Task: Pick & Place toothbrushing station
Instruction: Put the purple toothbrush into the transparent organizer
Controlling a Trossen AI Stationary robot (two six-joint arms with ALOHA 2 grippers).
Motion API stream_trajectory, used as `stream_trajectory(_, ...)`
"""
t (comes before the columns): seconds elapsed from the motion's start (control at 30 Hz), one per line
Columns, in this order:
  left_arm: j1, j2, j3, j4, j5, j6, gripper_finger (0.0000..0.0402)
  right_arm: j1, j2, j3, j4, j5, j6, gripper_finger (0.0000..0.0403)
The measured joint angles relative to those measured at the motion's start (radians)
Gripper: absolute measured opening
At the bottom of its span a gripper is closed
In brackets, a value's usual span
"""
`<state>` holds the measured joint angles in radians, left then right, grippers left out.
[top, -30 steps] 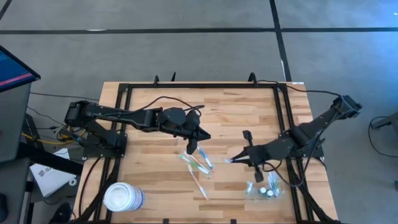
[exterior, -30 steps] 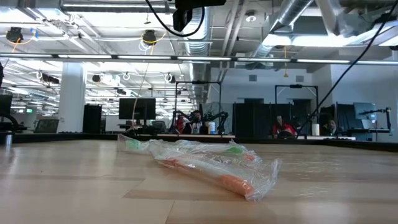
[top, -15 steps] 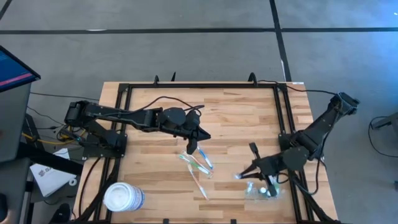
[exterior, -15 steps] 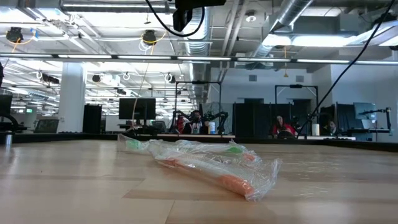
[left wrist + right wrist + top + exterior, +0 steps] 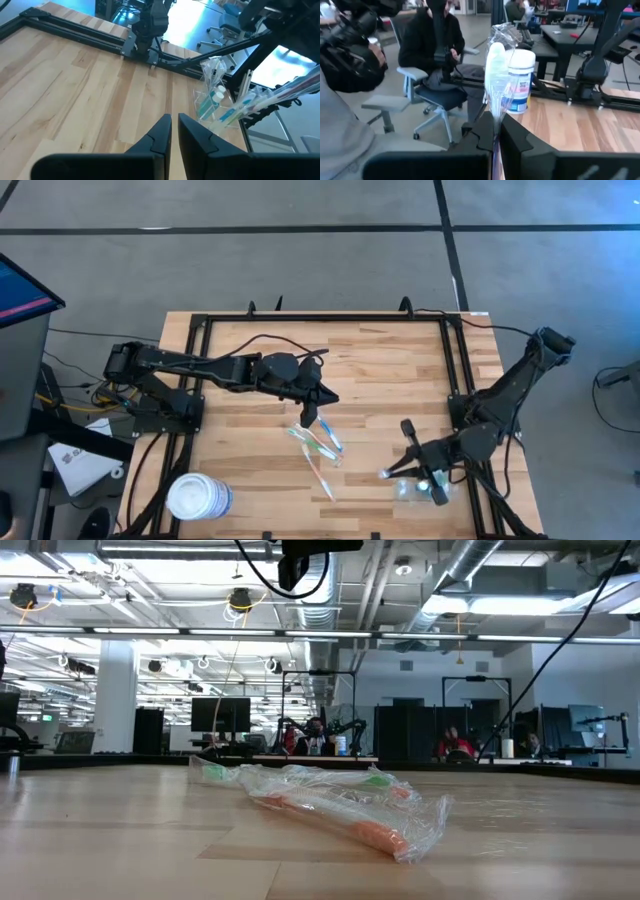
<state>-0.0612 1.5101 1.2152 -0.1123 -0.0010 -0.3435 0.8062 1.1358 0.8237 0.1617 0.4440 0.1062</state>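
Note:
The toothbrushing station point(image 5: 427, 489), a small see-through holder with a few small items in it, stands on the table near the right near corner; the left wrist view shows the station point(image 5: 209, 102) too. My right gripper point(image 5: 392, 472) hovers just left of it, shut on a toothbrush in a clear wrapper point(image 5: 496, 70). Several more wrapped toothbrushes point(image 5: 318, 448) lie flat at the table's middle, also in the low view point(image 5: 335, 802). Above their far end, my left gripper point(image 5: 308, 418) hangs shut with nothing between its fingers point(image 5: 161, 135). My right gripper pinches the wrapped toothbrush between its two fingers at the wrapper's lower part point(image 5: 495, 125). The toothbrush stands out beyond the fingertips point(image 5: 512, 137), head end away from them, lifted clear of the table. The gripper lies nearly level and comes from the table's right side.
A large white round tub point(image 5: 198, 498) stands at the near left corner. A black frame rail point(image 5: 455, 380) runs round the table. A person sits on a chair point(image 5: 427, 55) beyond the table's edge. Bare wood lies between the loose toothbrushes and the holder.
My right gripper has swung toward the table's near edge and a little right, nearing the see-through holder, and has turned as it went. It stays shut on the wrapped toothbrush, which travels with it clear of the table.

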Motion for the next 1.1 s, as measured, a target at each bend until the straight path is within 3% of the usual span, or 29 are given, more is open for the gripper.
stream_trajectory(0.33,0.000,0.000,0.000,0.000,0.000,0.000,0.0026,0.053,0.032,-0.076,0.128,0.003,0.047,0.0001)
stream_trajectory(0.77,0.000,0.000,0.000,0.000,-0.006,0.000,0.0026,0.080,0.119,-0.077,0.142,0.038,0.118,0.0001)
stream_trajectory(1.1,0.000,0.000,0.000,0.000,-0.008,0.000,0.0026,0.167,0.128,-0.077,0.099,0.207,0.165,0.0001)
